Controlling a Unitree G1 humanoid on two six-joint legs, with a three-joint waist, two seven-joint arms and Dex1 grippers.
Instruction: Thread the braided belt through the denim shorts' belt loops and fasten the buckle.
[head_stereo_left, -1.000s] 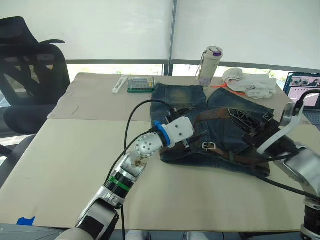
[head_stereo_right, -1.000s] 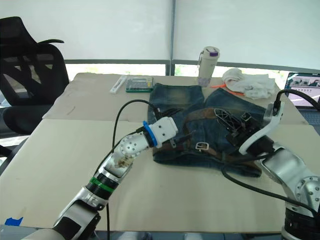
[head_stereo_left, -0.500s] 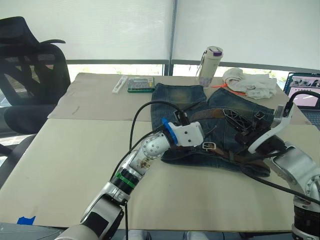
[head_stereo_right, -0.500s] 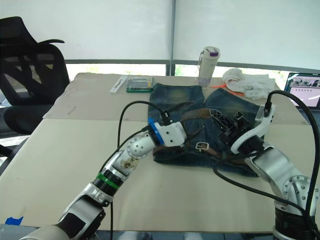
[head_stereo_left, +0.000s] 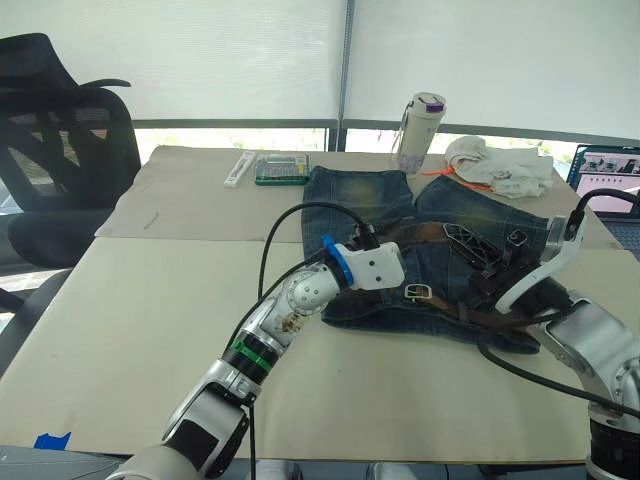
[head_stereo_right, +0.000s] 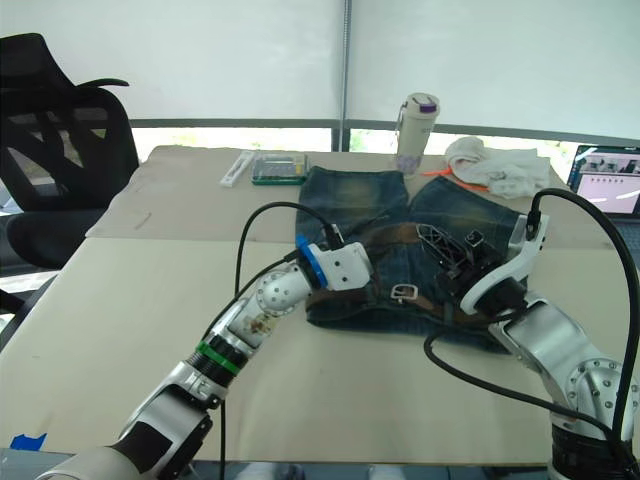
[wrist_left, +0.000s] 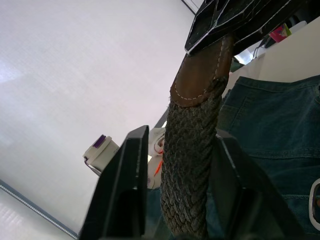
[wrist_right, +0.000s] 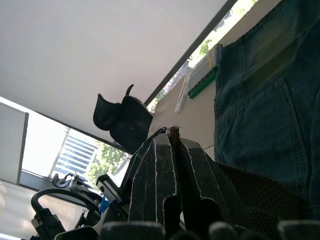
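Observation:
The denim shorts (head_stereo_left: 365, 200) lie flat on the table, waistband toward me. The braided belt (head_stereo_left: 430, 232), dark brown, lies across them, and its silver buckle (head_stereo_left: 417, 292) rests on the waistband. My left gripper (head_stereo_left: 406, 264) is over the waistband left of the buckle. In the left wrist view its fingers (wrist_left: 132, 170) stand close on either side of the belt (wrist_left: 192, 165). My right gripper (head_stereo_left: 462, 238) is shut on the belt's brown leather tip (wrist_left: 200, 75), held above the shorts. A sliver of that tip shows between its fingers (wrist_right: 155, 170). The belt loops are too small to make out.
Beyond the shorts stand a white bottle (head_stereo_left: 420, 130), a white cloth bundle (head_stereo_left: 500, 165) and a laptop (head_stereo_left: 605, 180) at far right. A green box (head_stereo_left: 281, 168) and a white strip (head_stereo_left: 240, 168) lie at the back. An office chair (head_stereo_left: 60, 150) stands left of the table (head_stereo_left: 130, 320).
My left gripper moved right over the waistband, and its fingers came in around the belt. My right gripper shifted slightly with the belt's tip still held.

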